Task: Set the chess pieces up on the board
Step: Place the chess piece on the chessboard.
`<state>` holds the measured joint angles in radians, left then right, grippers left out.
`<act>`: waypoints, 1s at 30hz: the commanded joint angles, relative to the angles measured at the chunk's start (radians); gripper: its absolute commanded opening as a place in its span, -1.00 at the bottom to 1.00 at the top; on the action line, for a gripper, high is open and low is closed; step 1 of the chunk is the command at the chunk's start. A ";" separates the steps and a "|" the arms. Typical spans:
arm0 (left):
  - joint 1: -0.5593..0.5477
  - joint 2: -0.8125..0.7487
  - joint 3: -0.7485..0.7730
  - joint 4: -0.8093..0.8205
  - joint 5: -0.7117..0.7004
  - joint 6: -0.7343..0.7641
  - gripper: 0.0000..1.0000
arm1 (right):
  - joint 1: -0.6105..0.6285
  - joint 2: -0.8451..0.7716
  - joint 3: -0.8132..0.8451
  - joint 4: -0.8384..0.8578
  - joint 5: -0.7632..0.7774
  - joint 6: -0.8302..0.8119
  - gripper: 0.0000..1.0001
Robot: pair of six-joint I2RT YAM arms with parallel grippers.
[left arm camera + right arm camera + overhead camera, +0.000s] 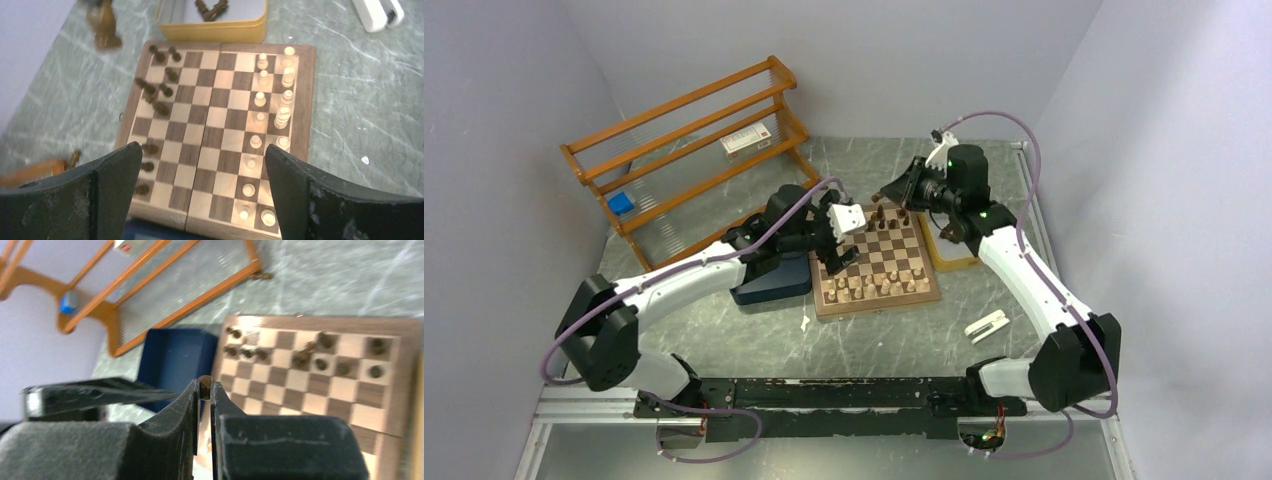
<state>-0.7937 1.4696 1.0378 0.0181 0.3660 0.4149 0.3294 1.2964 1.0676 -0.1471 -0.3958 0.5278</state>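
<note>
The board (876,306) lies mid-table. Several dark chess pieces (159,91) stand along its one side and pale cream pieces (283,117) along the opposite side. My left gripper (202,146) hovers over the board's end with its jaws wide open and nothing between them; in the top view the left gripper (836,256) sits over the board's left edge. My right gripper (204,385) is shut on a small dark chess piece (204,380), held above the board's far side (892,190). More dark pieces (211,7) lie in the yellow tray (210,31).
A dark blue tray (769,288) sits against the board's left side, under the left arm. A wooden rack (689,150) stands at the back left. A white object (986,326) lies on the table to the right of the board.
</note>
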 commanded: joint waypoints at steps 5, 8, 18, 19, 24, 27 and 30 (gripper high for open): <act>0.039 -0.100 0.071 -0.233 -0.434 -0.324 0.94 | -0.010 0.180 0.267 -0.308 0.313 -0.207 -1.00; 0.094 -0.136 0.087 -0.309 -0.452 -0.406 0.94 | 0.002 0.257 0.334 -0.349 0.389 -0.226 -1.00; 0.218 -0.361 -0.051 -0.323 -0.400 -0.490 0.94 | 0.077 0.431 0.380 -0.295 0.636 -0.302 -1.00; 0.219 -0.381 -0.069 -0.318 -0.406 -0.484 0.94 | 0.077 0.442 0.374 -0.287 0.638 -0.302 -1.00; 0.218 -0.466 -0.165 -0.273 -0.444 -0.463 0.94 | 0.076 0.470 0.324 -0.218 0.646 -0.296 -1.00; 0.217 -0.469 -0.166 -0.270 -0.453 -0.460 0.94 | 0.076 0.487 0.312 -0.174 0.637 -0.293 -1.00; 0.217 -0.462 -0.153 -0.280 -0.458 -0.458 0.94 | 0.077 0.510 0.317 -0.161 0.623 -0.288 -1.00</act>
<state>-0.5743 1.0164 0.8703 -0.2783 -0.0608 -0.0525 0.4068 1.7695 1.3930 -0.3748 0.2157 0.2420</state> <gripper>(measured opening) 0.971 0.122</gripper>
